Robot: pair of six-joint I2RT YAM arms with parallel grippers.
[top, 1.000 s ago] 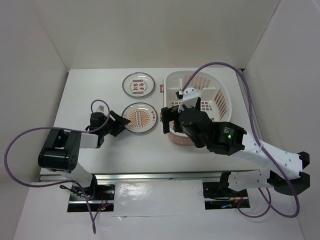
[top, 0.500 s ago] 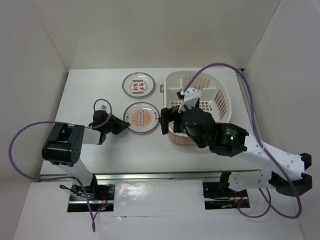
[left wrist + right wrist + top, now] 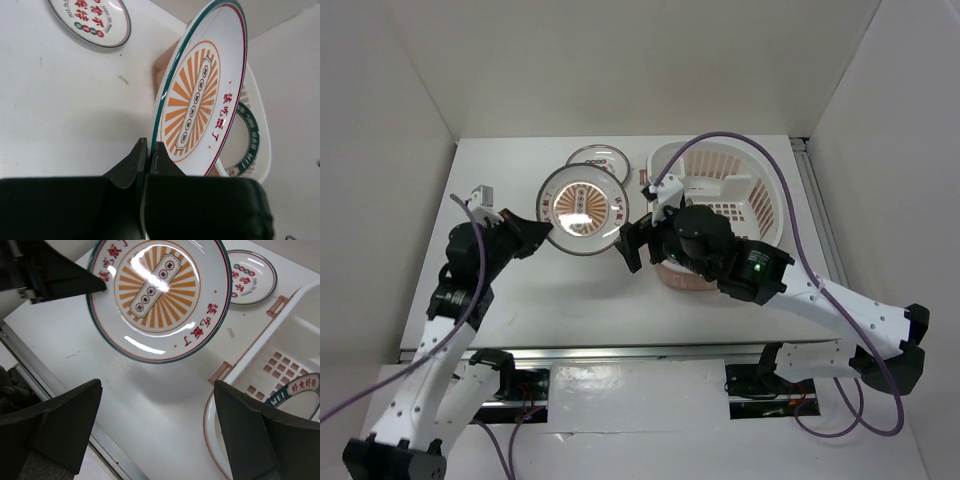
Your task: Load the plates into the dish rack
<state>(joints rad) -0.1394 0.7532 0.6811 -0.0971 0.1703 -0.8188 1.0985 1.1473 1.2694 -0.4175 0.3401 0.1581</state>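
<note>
My left gripper (image 3: 149,150) is shut on the rim of the orange sunburst plate (image 3: 197,100), holding it tilted in the air above the table (image 3: 582,205). The plate with red and green characters (image 3: 90,17) lies flat on the table behind it, partly covered in the top view (image 3: 597,153). A green-rimmed plate (image 3: 300,390) rests inside the dish rack (image 3: 765,205). My right gripper (image 3: 157,390) hangs open and empty beside the rack's near left corner, just to the right of the lifted plate (image 3: 155,290).
The rack's white wall (image 3: 280,335) and pink base edge run along the right of the right wrist view. White walls enclose the table on three sides. A metal rail (image 3: 620,352) runs along the near edge.
The left gripper closed on the sunburst plate's rim and lifted it off the table, up and slightly left. The right arm shifted a little to the left, still open.
</note>
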